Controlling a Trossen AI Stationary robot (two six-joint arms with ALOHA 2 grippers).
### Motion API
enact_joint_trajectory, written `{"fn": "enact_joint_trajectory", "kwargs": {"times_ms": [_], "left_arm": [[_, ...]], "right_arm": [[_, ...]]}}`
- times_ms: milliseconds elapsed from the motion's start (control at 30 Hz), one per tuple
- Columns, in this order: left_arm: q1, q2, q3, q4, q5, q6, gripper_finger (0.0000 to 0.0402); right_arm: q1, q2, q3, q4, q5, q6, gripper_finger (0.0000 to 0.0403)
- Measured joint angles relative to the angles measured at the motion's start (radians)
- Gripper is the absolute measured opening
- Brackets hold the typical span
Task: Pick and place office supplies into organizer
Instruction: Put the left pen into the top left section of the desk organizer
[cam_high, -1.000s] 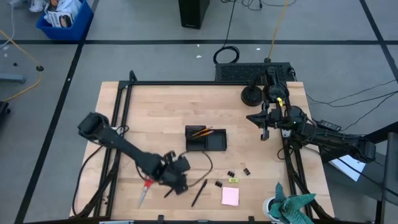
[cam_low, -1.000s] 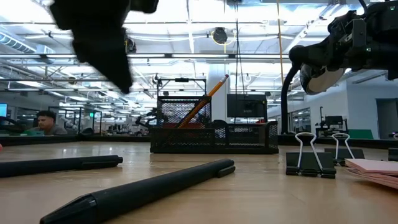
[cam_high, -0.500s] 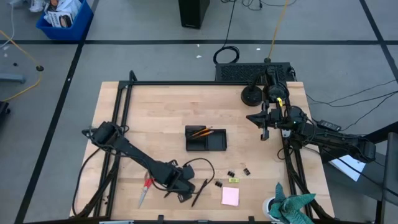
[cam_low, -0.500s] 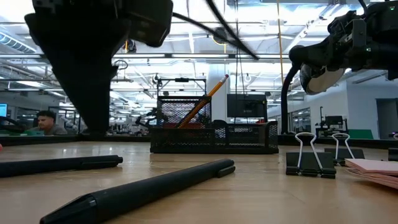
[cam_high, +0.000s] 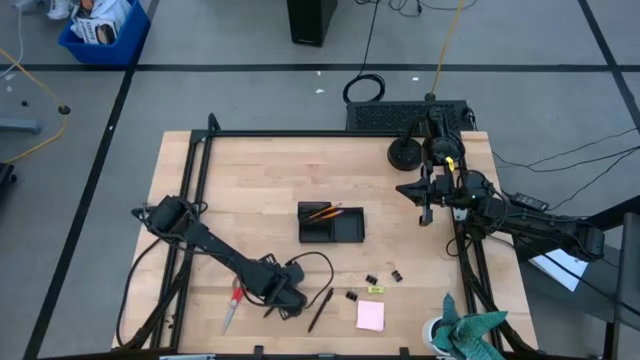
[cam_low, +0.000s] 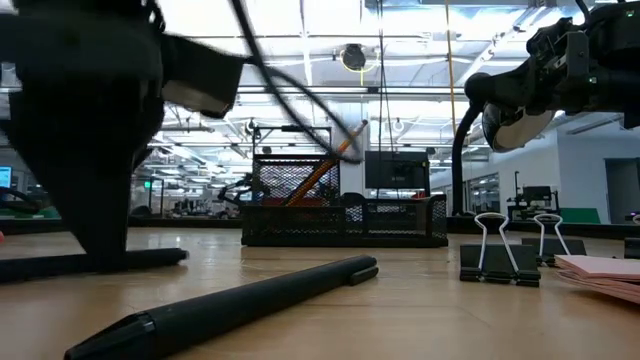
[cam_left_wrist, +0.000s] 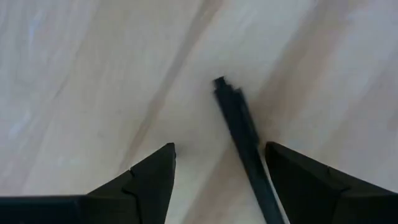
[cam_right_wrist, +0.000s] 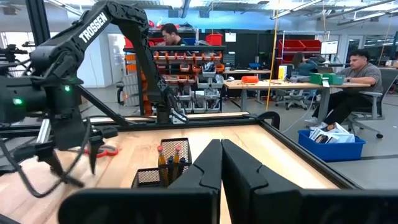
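Pale wooden table (cam_high: 250, 190), viewed from near edge to far. Along the near edge: red-handled scissors (cam_high: 232, 304), two slim black pens, pink square sticky-note pad (cam_high: 370, 316) with small yellow pad (cam_high: 376, 291) just beyond, black binder clips (cam_high: 384, 276), teal potted plant at the right corner. Left gripper (cam_left_wrist: 217, 168) lowered over the nearer-left black pen (cam_left_wrist: 245, 143), fingers spread, pen lying between them just beside one fingertip, not yet pinched. Second black pen (cam_high: 320, 309) apart to the right, diagonal on the wood. Mid-table: small black mesh organizer tray (cam_high: 331, 223) holding orange pencils (cam_high: 324, 211) in its far-left compartment. Far right: right gripper (cam_right_wrist: 221, 163) raised above the table edge, fingers pressed together, empty.
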Motion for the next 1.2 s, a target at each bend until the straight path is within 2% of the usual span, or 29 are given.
{"fn": "enact_joint_trajectory", "kwargs": {"times_ms": [267, 500, 900, 1200], "left_arm": [[-0.018, -0.009, -0.110, 0.144, -0.030, 0.001, 0.0255], [-0.036, -0.011, -0.144, 0.174, -0.048, -0.021, 0.0244], [-0.046, -0.010, -0.151, 0.258, -0.034, -0.015, 0.0102], [-0.047, -0.009, -0.150, 0.298, -0.024, 0.042, 0.0024]], "right_arm": [[0.000, 0.000, 0.000, 0.000, 0.000, 0.000, 0.0000], [0.000, 0.000, 0.000, 0.000, 0.001, 0.000, 0.0000], [0.000, 0.000, 0.000, 0.000, 0.001, 0.000, 0.0000], [0.000, 0.000, 0.000, 0.000, 0.001, 0.000, 0.0000]]}}
